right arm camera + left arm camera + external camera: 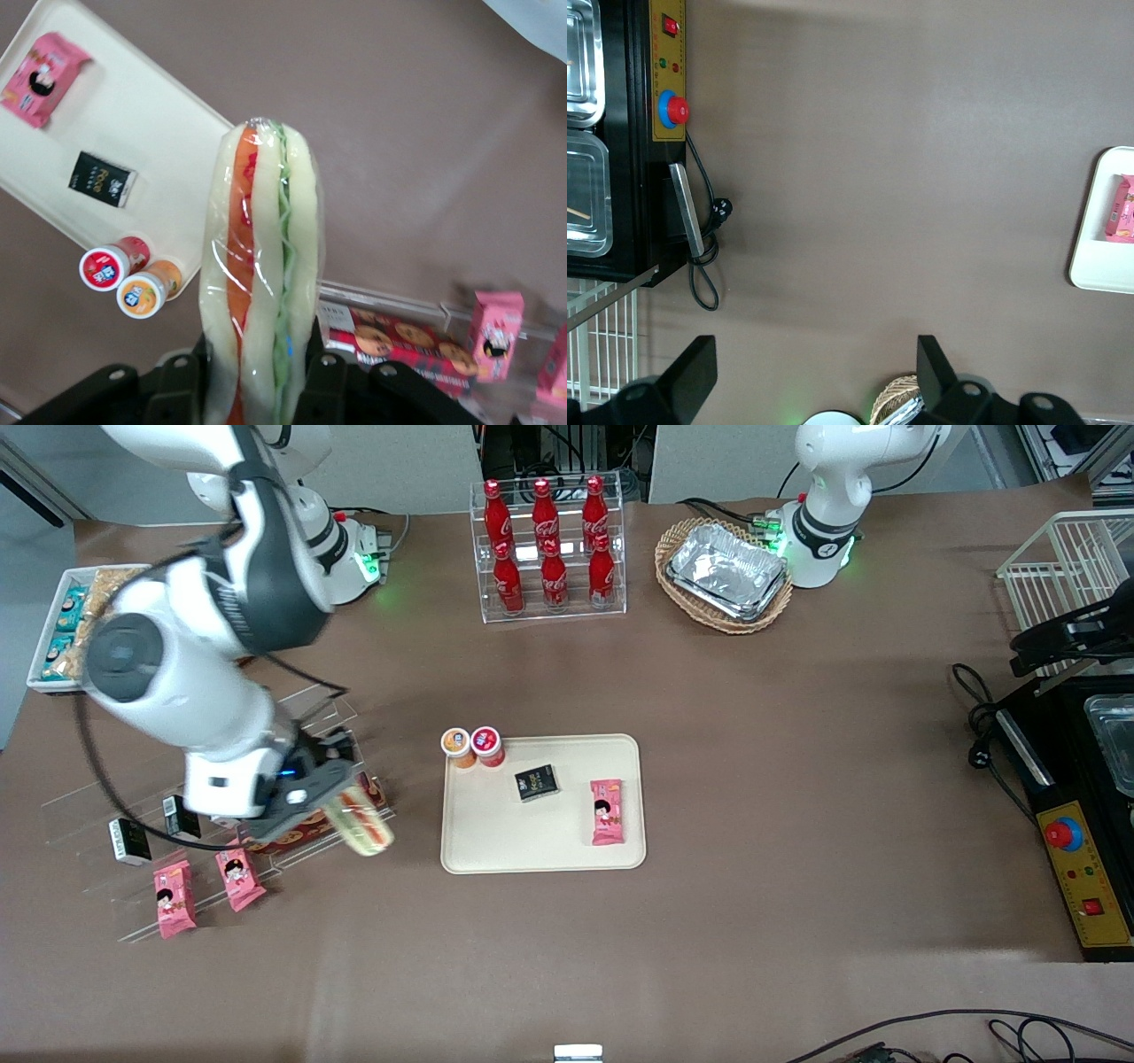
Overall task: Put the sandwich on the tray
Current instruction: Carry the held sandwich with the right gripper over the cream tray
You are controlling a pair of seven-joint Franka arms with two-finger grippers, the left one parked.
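From the front, the hand held the sandwich above the tabletop, beside the tray toward the working arm's end. On the right wrist camera, both fingers clamped the wrapped sandwich, clear of the tray, which held a black box.

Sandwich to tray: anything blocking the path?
Nothing visible does. The gripper holds the sandwich above bare table, toward the working arm's end from the tray. The two small cups sit at the tray's corner farther from the front camera, off the direct line.
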